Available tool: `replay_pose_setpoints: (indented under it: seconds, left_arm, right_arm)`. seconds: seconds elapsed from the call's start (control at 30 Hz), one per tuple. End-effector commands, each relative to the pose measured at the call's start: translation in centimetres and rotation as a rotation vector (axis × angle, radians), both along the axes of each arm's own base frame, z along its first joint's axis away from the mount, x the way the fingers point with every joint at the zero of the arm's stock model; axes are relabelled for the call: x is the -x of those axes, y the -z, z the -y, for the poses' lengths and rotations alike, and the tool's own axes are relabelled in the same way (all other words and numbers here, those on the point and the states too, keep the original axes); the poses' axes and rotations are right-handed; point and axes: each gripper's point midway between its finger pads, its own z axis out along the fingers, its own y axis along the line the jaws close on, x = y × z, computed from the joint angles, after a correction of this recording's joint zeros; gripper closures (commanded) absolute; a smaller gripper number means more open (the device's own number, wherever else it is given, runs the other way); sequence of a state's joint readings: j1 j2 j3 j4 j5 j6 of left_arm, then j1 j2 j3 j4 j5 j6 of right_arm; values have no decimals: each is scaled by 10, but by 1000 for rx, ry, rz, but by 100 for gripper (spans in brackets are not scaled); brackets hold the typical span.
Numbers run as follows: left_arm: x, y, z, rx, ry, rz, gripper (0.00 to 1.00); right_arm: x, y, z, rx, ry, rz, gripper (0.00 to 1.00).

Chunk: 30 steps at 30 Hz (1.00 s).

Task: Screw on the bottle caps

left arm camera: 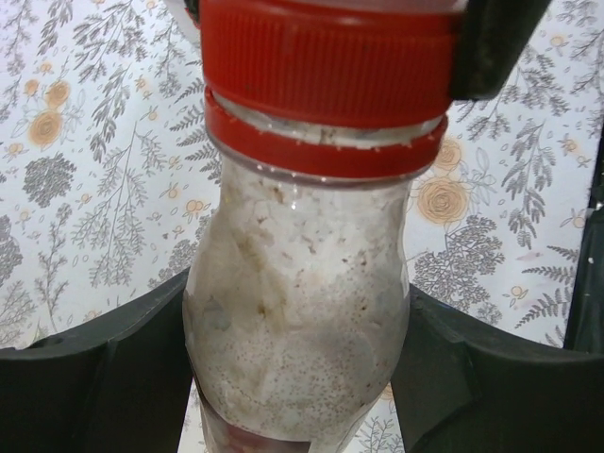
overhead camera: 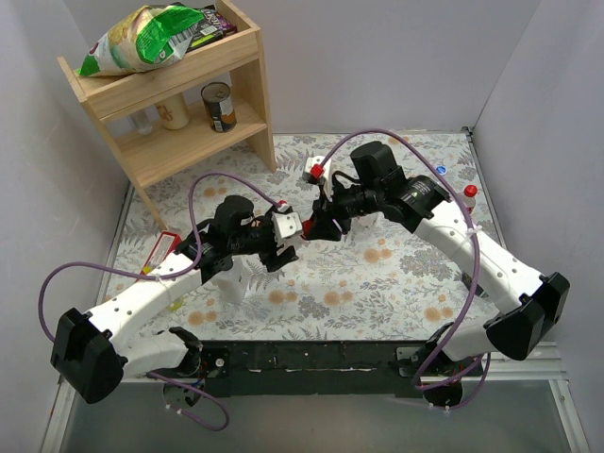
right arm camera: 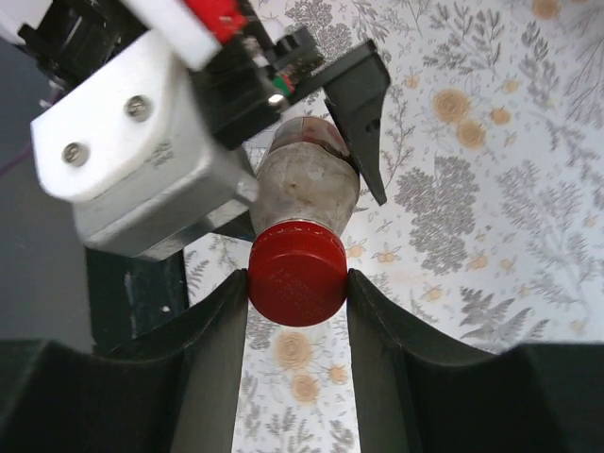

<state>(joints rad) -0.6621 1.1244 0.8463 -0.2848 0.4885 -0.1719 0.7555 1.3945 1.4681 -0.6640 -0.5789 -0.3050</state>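
A small clear bottle (left arm camera: 302, 311) with a cloudy, speckled inside is held off the table between my two grippers. My left gripper (left arm camera: 297, 316) is shut on the bottle's body. A red cap (right arm camera: 297, 274) sits on the bottle's neck above a red ring. My right gripper (right arm camera: 297, 288) is shut on this cap, one finger on each side. In the top view the grippers meet mid-table, left (overhead camera: 291, 232) and right (overhead camera: 323, 226). Another clear bottle with a red cap (overhead camera: 469, 195) stands at the right edge. A blue cap (overhead camera: 441, 171) lies at the far right.
A wooden shelf (overhead camera: 241, 57) stands at the back left with a green snack bag (overhead camera: 142, 38), a can (overhead camera: 219, 106) and a yellow bottle (overhead camera: 173, 111). A red-edged item (overhead camera: 160, 250) lies left. A white object (overhead camera: 231, 283) stands under my left arm.
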Motion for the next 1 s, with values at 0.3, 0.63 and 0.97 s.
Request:
replay_pose_setpoints:
  seconds: [0.3,0.63,0.97]
  left_arm:
    - [5,-28,16,109,34,62,100]
    - [32,21,10,53,78,-108,100]
    - [63,20,14,116,204,-188,100]
  right_arm:
    - [-8,28,6,42,145,-252,70]
    - [-23,1,11,44,136,-93,29]
    - [17,-22,50,73,-211,254,12]
